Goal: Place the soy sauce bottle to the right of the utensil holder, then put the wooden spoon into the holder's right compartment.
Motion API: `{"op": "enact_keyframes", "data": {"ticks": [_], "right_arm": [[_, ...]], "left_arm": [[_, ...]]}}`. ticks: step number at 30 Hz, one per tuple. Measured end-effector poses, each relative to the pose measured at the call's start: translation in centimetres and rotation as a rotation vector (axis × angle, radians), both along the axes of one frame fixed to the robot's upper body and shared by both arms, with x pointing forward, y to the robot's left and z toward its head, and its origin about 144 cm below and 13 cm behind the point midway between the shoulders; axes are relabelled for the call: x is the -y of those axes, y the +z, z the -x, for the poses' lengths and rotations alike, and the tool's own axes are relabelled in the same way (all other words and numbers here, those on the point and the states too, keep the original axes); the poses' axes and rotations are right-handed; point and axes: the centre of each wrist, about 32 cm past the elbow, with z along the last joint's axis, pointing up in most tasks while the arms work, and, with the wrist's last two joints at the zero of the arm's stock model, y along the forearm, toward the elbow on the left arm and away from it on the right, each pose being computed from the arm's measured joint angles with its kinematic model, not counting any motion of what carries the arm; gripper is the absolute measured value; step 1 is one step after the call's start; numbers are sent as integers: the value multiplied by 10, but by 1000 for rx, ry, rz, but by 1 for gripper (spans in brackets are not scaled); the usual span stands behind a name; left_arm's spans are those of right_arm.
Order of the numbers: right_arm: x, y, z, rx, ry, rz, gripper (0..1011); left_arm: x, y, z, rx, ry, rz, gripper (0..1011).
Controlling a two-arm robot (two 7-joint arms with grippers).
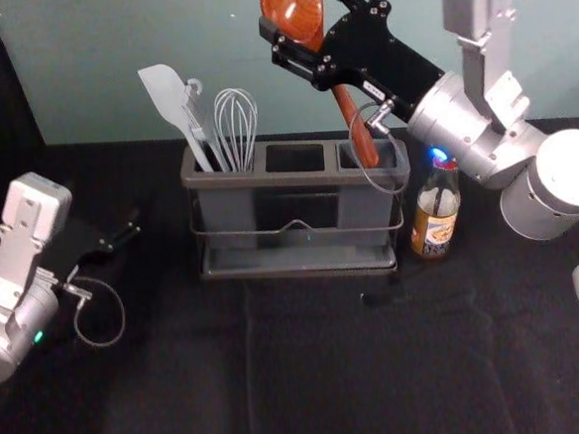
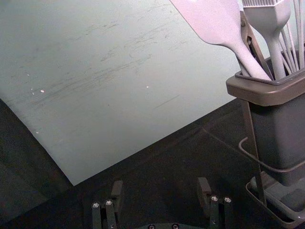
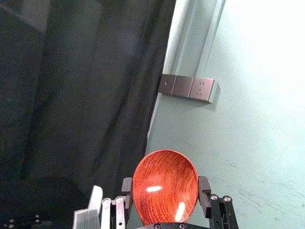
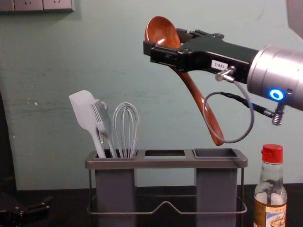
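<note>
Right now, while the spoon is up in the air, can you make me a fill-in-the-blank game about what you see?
The gripper holding the wooden spoon is the robot's ____ one.
The cap on the soy sauce bottle is ____.
The spatula stands in the utensil holder's ____ compartment.

Missing words: right; red; left.
</note>
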Motion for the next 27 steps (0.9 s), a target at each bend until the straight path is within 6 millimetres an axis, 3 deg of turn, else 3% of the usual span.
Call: {"op": "enact_keyframes", "data": {"ticks": [27], "right_arm": [[-4, -16, -25, -15, -80, 47, 836]], "left_arm": [[0, 0, 0, 0, 0, 0, 1005]]}}
